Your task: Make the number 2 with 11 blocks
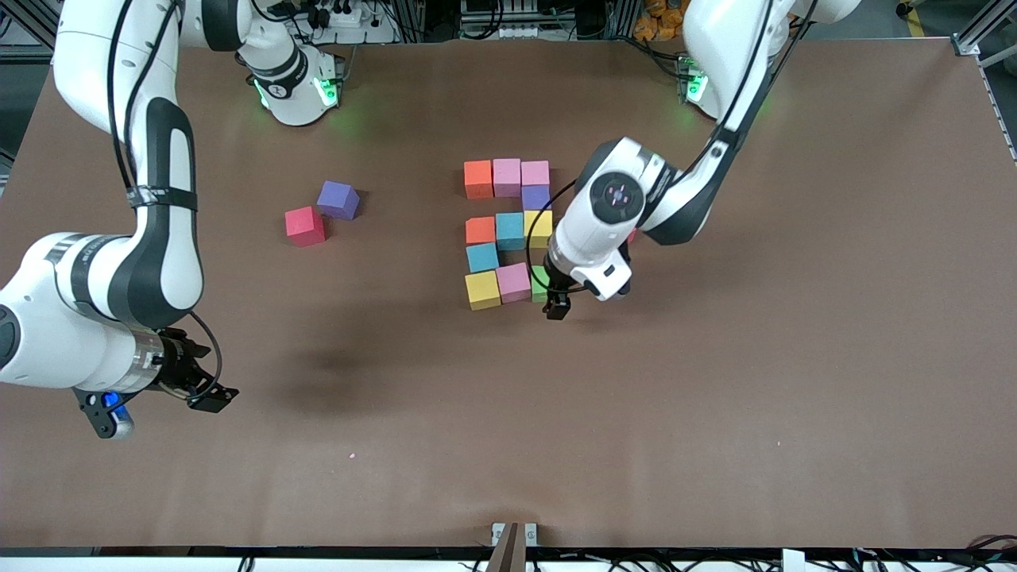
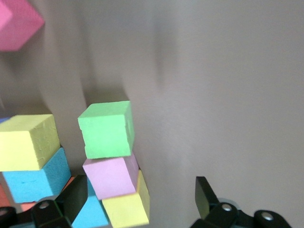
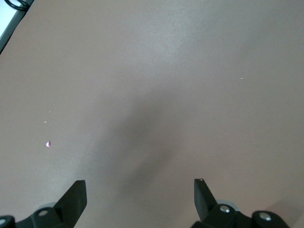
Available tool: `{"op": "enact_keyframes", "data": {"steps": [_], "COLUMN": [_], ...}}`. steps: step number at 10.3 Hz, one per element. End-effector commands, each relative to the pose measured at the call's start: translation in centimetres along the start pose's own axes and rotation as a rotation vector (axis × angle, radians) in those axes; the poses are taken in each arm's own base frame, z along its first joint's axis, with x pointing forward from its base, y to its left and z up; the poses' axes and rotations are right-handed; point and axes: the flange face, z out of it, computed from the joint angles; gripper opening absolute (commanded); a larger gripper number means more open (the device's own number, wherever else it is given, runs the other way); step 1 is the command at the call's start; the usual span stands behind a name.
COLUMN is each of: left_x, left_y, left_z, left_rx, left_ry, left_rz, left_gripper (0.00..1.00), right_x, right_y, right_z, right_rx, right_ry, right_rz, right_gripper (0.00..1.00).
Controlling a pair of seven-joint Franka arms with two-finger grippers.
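Left hand (image 1: 557,306) spread apart over bench (image 1: 715,397) beside green block (image 2: 106,129), right hand (image 3: 140,202) spread apart, waiting toward right arm's end, no legible writing

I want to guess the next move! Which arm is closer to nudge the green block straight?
Left. The left gripper is open beside the green block; the right gripper waits over bare table.

A robotics lab: two white Franka arms (image 1: 119,238) bolted at a brown table (image 1: 715,413), with cables and aluminium framing (image 1: 981,32) around.
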Motion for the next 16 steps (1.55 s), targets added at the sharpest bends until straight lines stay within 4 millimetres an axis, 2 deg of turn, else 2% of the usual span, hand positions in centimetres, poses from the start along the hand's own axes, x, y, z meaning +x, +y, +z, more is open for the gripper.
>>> {"op": "enact_keyframes", "data": {"steps": [1,2,3,4,5,6,7,8,9,11,13,16], "left_x": [2.3,3.0,4.2,4.9,6.5,7.6,7.9,8.6,10.2,12.2,15.5,19.0], "left_y": [0.5,1.2,2.3,2.8,3.5,3.5,3.1,2.6,2.5,2.3,2.6,2.1], "left_z": [-5.5,-8.1,-10.2,-12.1,-13.7,-14.6,-16.3,-18.0,-19.4,-21.9,-24.0,-27.7], "left_rx": [-0.032,-0.027,0.027,0.083,0.116,0.152,0.17,0.19,0.213,0.235,0.248,0.222], "left_ry": [0.055,0.075,0.092,0.099,0.113,0.141,0.18,0.189,0.186,0.167,0.143,0.141], "left_rz": [0.214,0.398,0.532,0.653,0.749,0.83,0.93,0.975,1.013,1.142,1.223,1.229], "left_gripper": [1.0,1.0,1.0,1.0,1.0,1.0,1.0,1.0,1.0,1.0,1.0,1.0], "right_x": [-0.1,0.2,0.6,0.5,1.1,1.2,1.3,1.4,1.8,-0.4,-3.4,-7.4], "right_y": [0.4,0.9,1.7,2.0,3.1,3.8,4.8,6.3,8.2,8.5,7.8,9.1], "right_z": [-1.1,-1.5,-2.9,-3.4,-4.3,-4.9,-5.9,-6.7,-7.8,-9.8,-12.1,-14.9], "right_rx": [0.005,-0.006,-0.001,-0.009,-0.022,-0.027,-0.028,-0.018,0.004,-0.023,-0.055,-0.042], "right_ry": [0.0,0.013,0.029,0.026,0.02,0.003,-0.018,-0.04,-0.06,-0.06,-0.021,0.017], "right_rz": [-0.058,-0.108,-0.17,-0.264,-0.347,-0.427,-0.514,-0.577,-0.609,-0.706,-0.805,-0.879], "right_gripper": [1.0,1.0,1.0,1.0,1.0,1.0,1.0,1.0,1.0,1.0,1.0,1.0]}}
